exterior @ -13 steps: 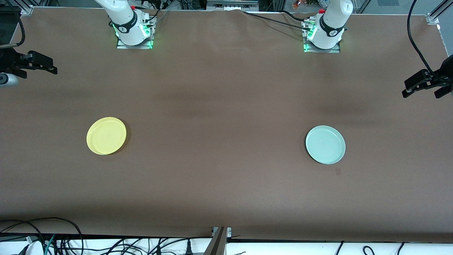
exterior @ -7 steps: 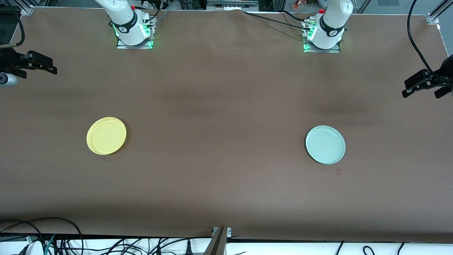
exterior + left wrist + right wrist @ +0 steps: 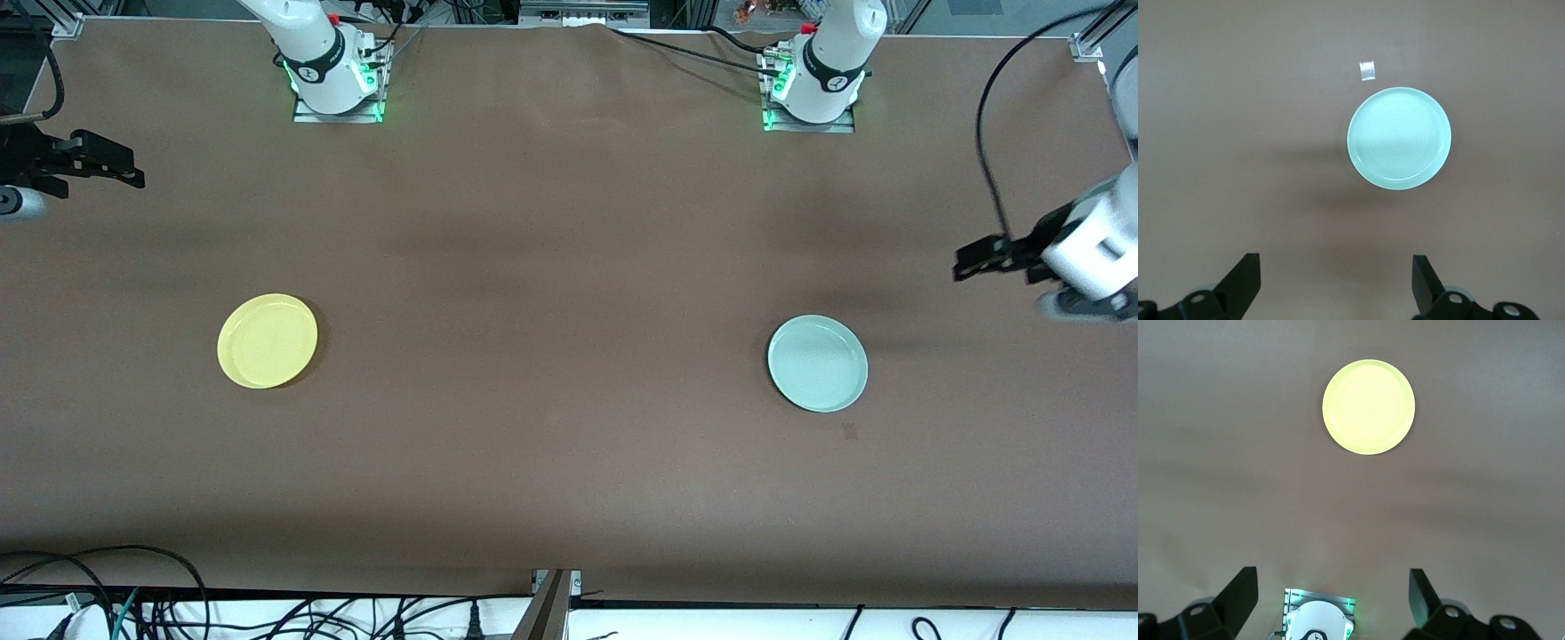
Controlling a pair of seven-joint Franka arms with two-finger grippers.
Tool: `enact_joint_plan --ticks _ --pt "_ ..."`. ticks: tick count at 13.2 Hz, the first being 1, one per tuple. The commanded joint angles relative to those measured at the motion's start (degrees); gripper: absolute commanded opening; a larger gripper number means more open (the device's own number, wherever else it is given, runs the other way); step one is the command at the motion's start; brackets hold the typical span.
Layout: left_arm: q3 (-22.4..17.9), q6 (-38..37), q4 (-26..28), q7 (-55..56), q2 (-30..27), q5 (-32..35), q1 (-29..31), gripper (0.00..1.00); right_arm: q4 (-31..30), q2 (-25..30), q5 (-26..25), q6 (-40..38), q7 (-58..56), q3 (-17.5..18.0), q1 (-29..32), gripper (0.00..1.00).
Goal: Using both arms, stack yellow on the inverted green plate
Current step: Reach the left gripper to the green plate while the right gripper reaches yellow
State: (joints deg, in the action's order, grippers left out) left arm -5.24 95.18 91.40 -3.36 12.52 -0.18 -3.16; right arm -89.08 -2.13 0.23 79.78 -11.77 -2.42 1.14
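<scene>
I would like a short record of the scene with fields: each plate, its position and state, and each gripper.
yellow plate: rim up on the table, toward the right arm's end, nothing touching it
green plate: rim up, not yet inverted, toward the left arm's end, a little nearer the front camera than the yellow plate
stack: not started, plates far apart
left gripper: open, empty, in the air over bare table near the green plate
right gripper: open, empty, over the table edge at the right arm's end

White arms (image 3: pixel 836 44) (black-banded), black tools (image 3: pixel 978 260)
</scene>
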Motion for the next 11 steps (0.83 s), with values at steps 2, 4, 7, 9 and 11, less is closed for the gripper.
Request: enact_joint_plan --ticks 2,4,7,9,11 --pt "-0.6 -1.1 -3.2 -1.4 4.2 -0.9 0.3 1.00 1.7 -2.3 0.7 -0.2 -0.7 0.4 0.5 1.00" --pt "-0.6 -1.0 -2.9 -0.2 7.2 -1.4 0.0 1.00 2.0 -3.1 0.7 0.6 -0.8 0.4 0.4 1.00" --pt "-0.6 5.1 -2.2 4.2 11.7 -2.9 -0.6 1.00 2.2 -6.5 -0.1 1.9 -0.4 0.4 0.4 1.00" --pt "-0.6 12.5 2.3 6.0 12.9 -2.9 -0.5 1.00 2.2 -8.8 0.2 2.5 -0.7 -0.5 1.9 1.00" --pt "-0.6 18.8 7.2 7.0 12.6 -2.9 -0.1 1.00 2.1 -11.7 0.6 4.8 -0.7 -0.6 4.3 1.00"
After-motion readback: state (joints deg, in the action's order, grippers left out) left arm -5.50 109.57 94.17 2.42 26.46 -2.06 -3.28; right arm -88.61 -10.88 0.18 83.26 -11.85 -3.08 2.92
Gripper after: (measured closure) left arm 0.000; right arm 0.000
